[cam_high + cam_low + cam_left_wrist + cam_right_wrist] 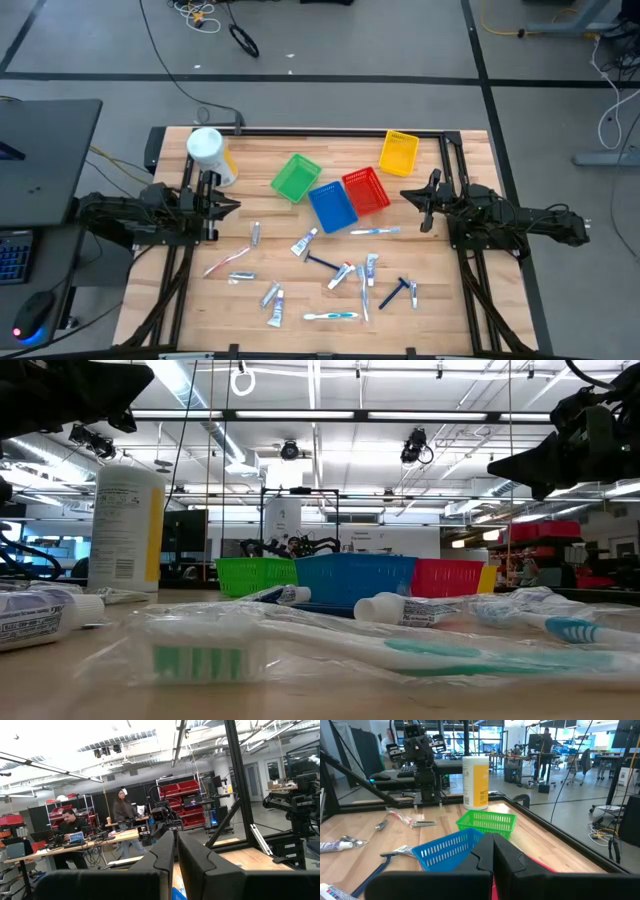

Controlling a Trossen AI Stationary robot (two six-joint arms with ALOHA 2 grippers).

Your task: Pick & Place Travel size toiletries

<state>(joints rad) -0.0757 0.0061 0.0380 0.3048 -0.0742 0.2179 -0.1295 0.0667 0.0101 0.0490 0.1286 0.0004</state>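
You're holding both grippers, left gripper (232, 207) and right gripper (408, 196), pinched closed, gripping nothing. The toiletries (330, 316) are lying scattered between them; the nearest toothbrush is running lengthwise across the table (470, 160).

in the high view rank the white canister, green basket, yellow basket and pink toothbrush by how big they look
1. white canister
2. green basket and yellow basket: these look about alike, so no ranking between them
3. pink toothbrush, long but by far the thinnest
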